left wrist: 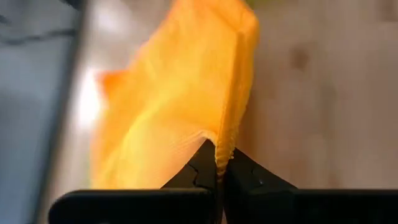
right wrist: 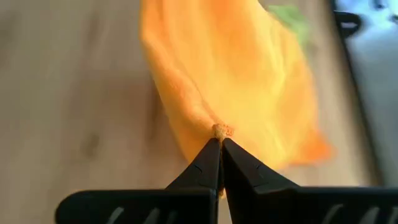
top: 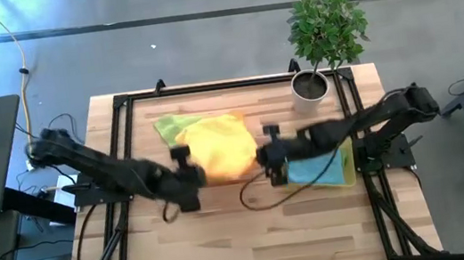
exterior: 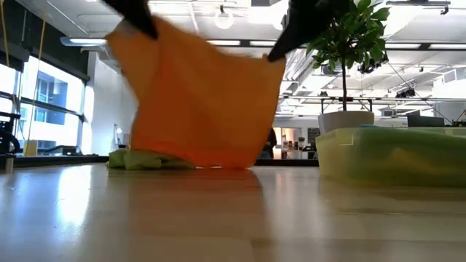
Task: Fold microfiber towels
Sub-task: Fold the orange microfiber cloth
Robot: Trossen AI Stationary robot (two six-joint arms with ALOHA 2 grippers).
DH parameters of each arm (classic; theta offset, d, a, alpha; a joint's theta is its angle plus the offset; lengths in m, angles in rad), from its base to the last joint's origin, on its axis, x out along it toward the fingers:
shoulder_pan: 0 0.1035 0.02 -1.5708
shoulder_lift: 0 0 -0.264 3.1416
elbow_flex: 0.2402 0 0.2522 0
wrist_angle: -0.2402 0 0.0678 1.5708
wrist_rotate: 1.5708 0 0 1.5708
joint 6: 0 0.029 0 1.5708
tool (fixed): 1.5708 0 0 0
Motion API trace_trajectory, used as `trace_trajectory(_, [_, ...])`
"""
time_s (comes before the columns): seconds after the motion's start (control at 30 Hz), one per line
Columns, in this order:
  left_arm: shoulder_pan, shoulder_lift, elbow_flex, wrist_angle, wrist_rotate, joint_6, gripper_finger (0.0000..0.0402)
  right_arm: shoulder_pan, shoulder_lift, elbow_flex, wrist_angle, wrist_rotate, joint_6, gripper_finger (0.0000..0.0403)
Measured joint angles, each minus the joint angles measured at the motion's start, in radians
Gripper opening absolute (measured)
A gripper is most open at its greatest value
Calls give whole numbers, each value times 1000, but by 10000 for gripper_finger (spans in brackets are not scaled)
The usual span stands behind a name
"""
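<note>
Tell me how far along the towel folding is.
Done: a folded stack lies by the right arm, teal on top. In hand: left pincer and right pincer, both shut, hold the orange towel up by its corners. Left: a lime green towel lies unfolded.

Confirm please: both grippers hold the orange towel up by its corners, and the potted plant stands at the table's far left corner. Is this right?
Not quite. The left gripper and right gripper do hold the orange towel up by its corners, but the potted plant stands at the table's far right corner, as the high view shows.
</note>
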State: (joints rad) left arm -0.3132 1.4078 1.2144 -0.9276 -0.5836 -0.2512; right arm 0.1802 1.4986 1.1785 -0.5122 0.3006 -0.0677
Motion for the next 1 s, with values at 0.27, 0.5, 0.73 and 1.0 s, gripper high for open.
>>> trace_trajectory(0.27, [-181,262,4,204,219,-192,0,192,0,-170,188,-212,300,0])
trace_trajectory(0.5, [-285,367,6,560,339,-275,0,319,29,-193,240,-339,500,0])
trace_trajectory(0.73, [-323,370,7,579,310,-315,0,397,68,-194,310,-295,454,0])
trace_trajectory(1.0, [-268,368,7,263,298,-312,0,338,77,-193,283,-64,353,0])
